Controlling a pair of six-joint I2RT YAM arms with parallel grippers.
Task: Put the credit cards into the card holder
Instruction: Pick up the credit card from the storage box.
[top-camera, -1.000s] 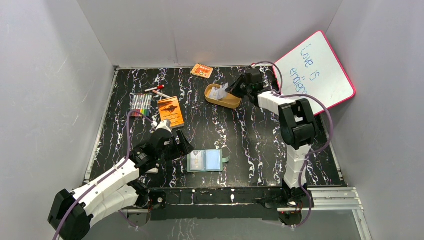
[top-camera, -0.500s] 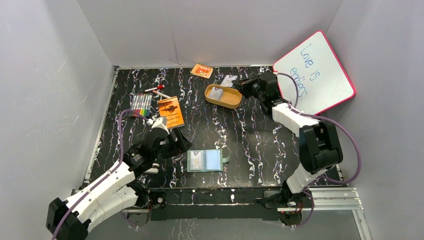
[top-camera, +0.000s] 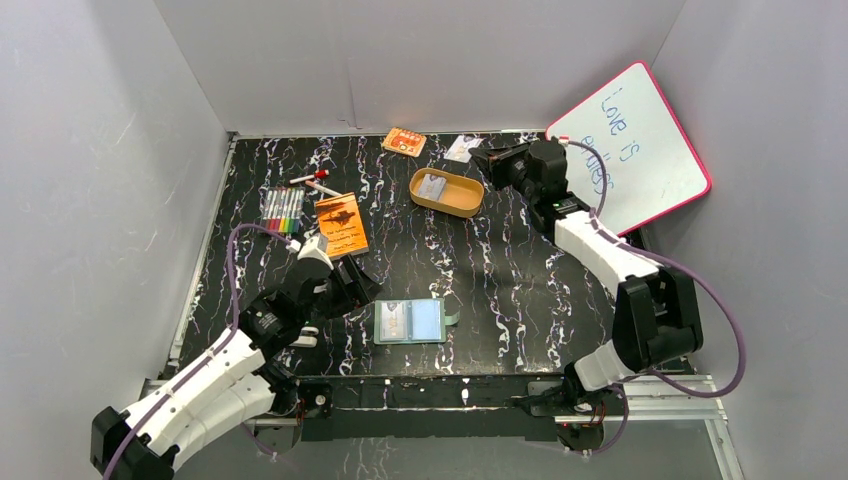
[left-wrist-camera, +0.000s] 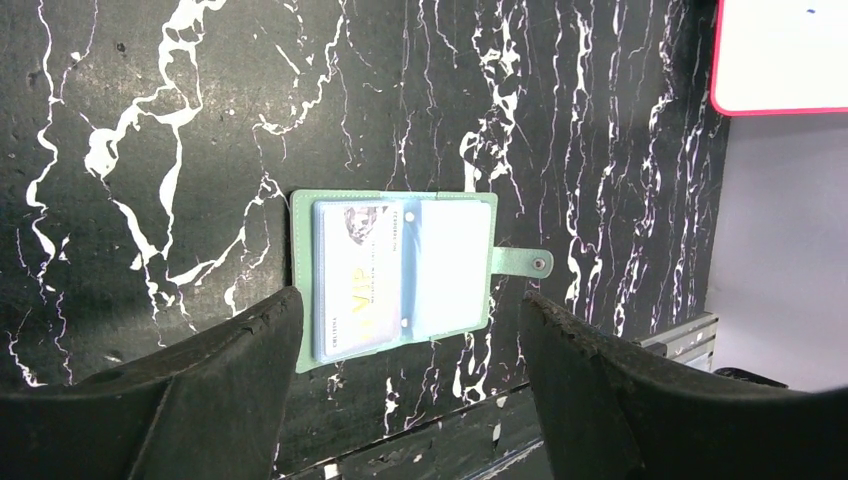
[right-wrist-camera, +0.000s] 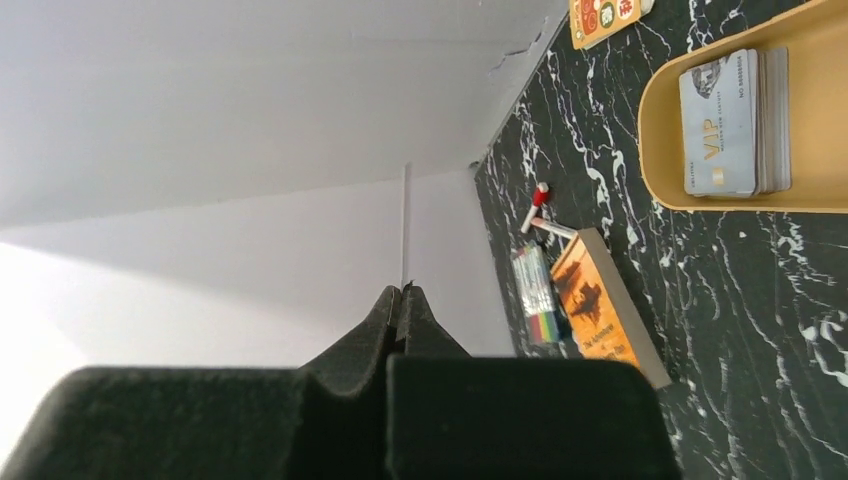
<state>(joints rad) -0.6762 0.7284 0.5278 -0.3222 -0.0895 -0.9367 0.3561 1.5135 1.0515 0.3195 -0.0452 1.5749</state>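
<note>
Around the tabletop (top-camera: 520, 290) stand plain grey walls (top-camera: 400, 60) on three sides, with a seam in the back one. Its surface is black with white marble veining, and a metal rail runs along its near edge. A pink-framed whiteboard (top-camera: 630, 150) with blue writing leans in the far right corner.

Over the near left, the left hand (top-camera: 362, 288) hangs with its fingers (left-wrist-camera: 240, 380) spread wide and nothing between them; its wrist view looks down on the wallet (left-wrist-camera: 395, 275). The right hand (top-camera: 482, 154) reaches toward the back wall beyond the tray (top-camera: 470, 205). Its fingers (right-wrist-camera: 400, 310) are pressed together on a held card (top-camera: 461, 148), which lies face up in the top view.

An orange booklet (top-camera: 342, 223) lies left of centre. The tan oval tray sits well back with a stack (right-wrist-camera: 730, 120) of pale cards in it, the top one printed VIP. The green wallet lies open and flat near the front edge, just right of the left hand, its snap tab (left-wrist-camera: 522, 262) pointing right. Its left clear pocket holds a pocketed card (left-wrist-camera: 355, 280); the right pocket is empty.

Markers (top-camera: 284, 208) lie in a row beside the booklet, a red-capped pen (top-camera: 312, 180) just behind them. A small orange packet (top-camera: 404, 141) sits at the back edge
</note>
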